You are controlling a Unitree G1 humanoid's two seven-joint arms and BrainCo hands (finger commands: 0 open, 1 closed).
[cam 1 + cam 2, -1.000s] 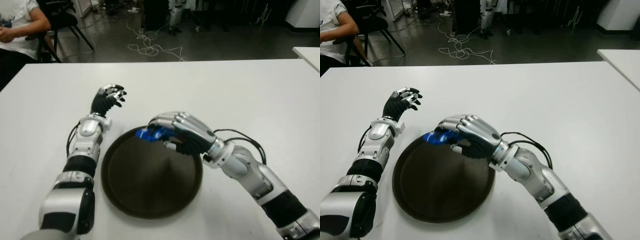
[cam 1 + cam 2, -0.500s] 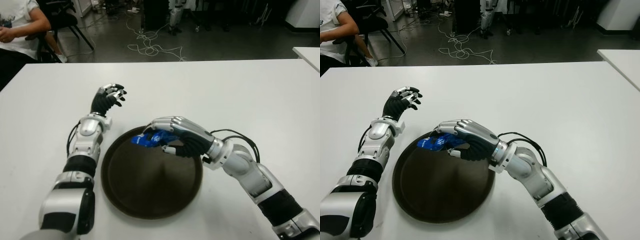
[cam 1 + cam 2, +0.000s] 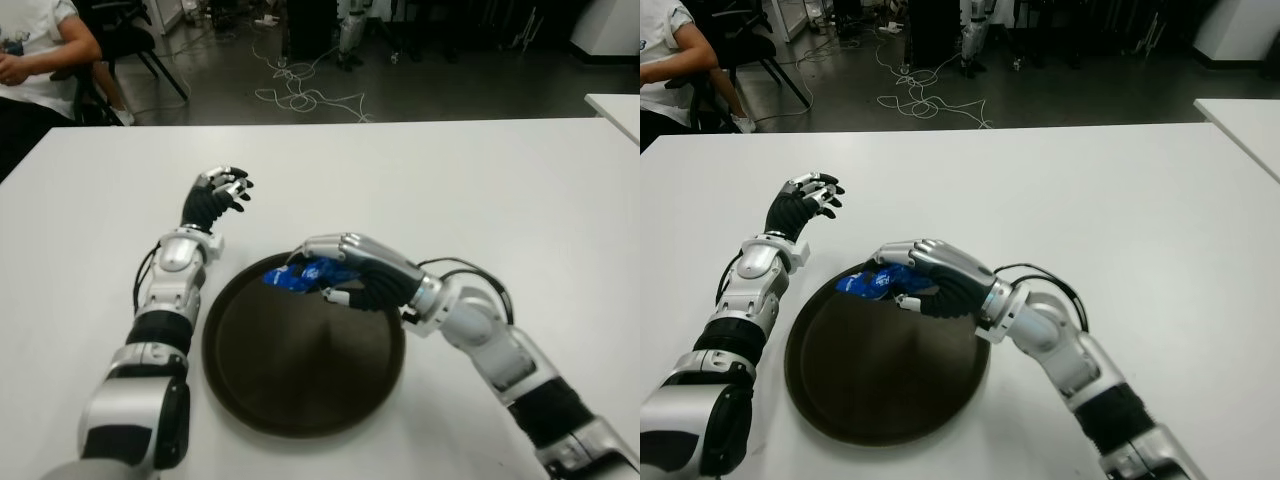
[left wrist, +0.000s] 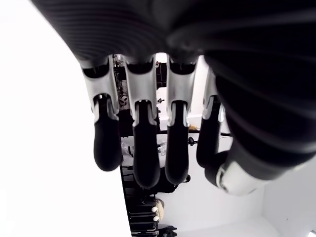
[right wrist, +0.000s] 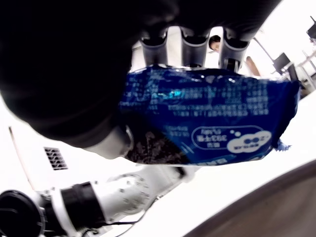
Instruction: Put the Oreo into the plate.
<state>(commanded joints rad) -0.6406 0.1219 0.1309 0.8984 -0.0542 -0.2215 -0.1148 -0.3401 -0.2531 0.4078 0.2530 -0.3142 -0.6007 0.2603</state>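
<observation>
A blue Oreo packet (image 3: 290, 278) lies pinched between the thumb and fingers of my right hand (image 3: 328, 280); the right wrist view shows the packet (image 5: 212, 123) pressed under the fingers. The hand holds it low over the far rim of the dark round plate (image 3: 300, 370), on the white table (image 3: 480, 190). The packet's free end pokes out to the left of the fingers. I cannot tell whether it touches the plate. My left hand (image 3: 217, 194) shows to the left of the plate, fingers (image 4: 143, 148) relaxed and holding nothing.
A seated person (image 3: 35, 50) is at the far left beyond the table, beside a black chair (image 3: 125, 35). Cables (image 3: 300, 95) trail over the floor behind. The corner of another white table (image 3: 615, 105) shows at the right edge.
My right hand has shifted slightly left and down with the Oreo packet, and its fingers have loosened so more of the packet sticks out. The left hand has not moved.
</observation>
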